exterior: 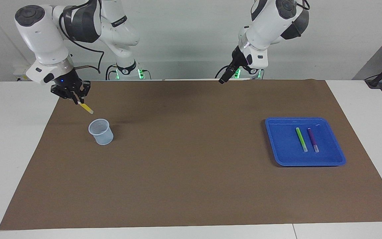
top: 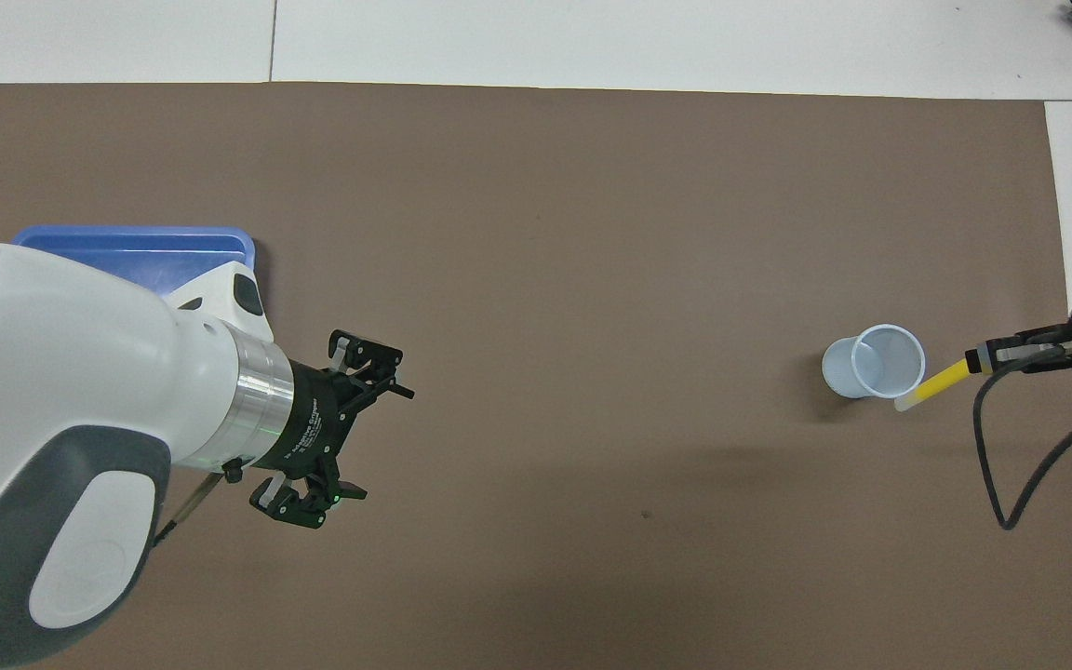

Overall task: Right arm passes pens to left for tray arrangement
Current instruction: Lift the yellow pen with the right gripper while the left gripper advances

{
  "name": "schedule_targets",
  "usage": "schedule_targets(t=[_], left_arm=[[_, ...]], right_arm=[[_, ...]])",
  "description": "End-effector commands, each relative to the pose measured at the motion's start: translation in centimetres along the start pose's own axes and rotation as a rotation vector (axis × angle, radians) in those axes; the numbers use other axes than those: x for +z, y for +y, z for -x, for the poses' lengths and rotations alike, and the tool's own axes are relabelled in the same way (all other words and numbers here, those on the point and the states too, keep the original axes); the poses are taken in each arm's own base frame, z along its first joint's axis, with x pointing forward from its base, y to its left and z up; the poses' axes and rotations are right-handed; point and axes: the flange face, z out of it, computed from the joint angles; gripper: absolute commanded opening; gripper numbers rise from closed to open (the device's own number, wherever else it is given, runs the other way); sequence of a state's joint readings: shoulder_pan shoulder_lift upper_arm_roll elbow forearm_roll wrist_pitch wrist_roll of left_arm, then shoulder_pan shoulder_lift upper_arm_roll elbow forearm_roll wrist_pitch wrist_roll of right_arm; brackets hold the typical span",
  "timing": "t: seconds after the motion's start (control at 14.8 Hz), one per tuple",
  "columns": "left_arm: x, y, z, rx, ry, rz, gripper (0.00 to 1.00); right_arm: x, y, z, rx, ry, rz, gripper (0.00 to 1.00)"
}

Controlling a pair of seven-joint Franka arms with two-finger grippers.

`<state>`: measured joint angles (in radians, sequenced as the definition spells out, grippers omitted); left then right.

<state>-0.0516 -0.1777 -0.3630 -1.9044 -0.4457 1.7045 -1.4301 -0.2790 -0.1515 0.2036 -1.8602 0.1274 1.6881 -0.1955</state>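
Note:
My right gripper (exterior: 77,100) (top: 981,356) hangs above the brown mat beside the pale-blue cup, shut on the yellow pen (exterior: 87,109) (top: 931,384), which slants down toward the cup with its pale tip lowest. The green pen (exterior: 301,139) and purple pen (exterior: 313,139) lie side by side in the blue tray (exterior: 279,142) (top: 127,249) toward the left arm's end of the table. My left gripper (exterior: 222,80) (top: 378,439) waits raised over the mat's edge nearest the robots, open and empty. In the overhead view the left arm hides most of the tray.
A translucent pale-blue cup (exterior: 101,131) (top: 874,362) stands upright on the brown mat (exterior: 191,159) toward the right arm's end. A black cable (top: 1011,465) loops from the right wrist.

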Motion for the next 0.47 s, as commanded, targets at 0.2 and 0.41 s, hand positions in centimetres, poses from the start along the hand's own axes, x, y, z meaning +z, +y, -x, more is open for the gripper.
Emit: schedule_targets(t=[0.2, 0.41], left_arm=[[0.0, -0.8, -0.4, -0.102, 0.008, 0.047, 1.00], [0.3, -0.5, -0.8, -0.201, 0.010, 0.086, 1.00]], right_arm=[[-1.0, -3.3, 0.2, 0.126, 0.006, -0.278, 0.00], [-1.2, -5.3, 0.2, 0.205, -0.002, -0.406, 0.00]])
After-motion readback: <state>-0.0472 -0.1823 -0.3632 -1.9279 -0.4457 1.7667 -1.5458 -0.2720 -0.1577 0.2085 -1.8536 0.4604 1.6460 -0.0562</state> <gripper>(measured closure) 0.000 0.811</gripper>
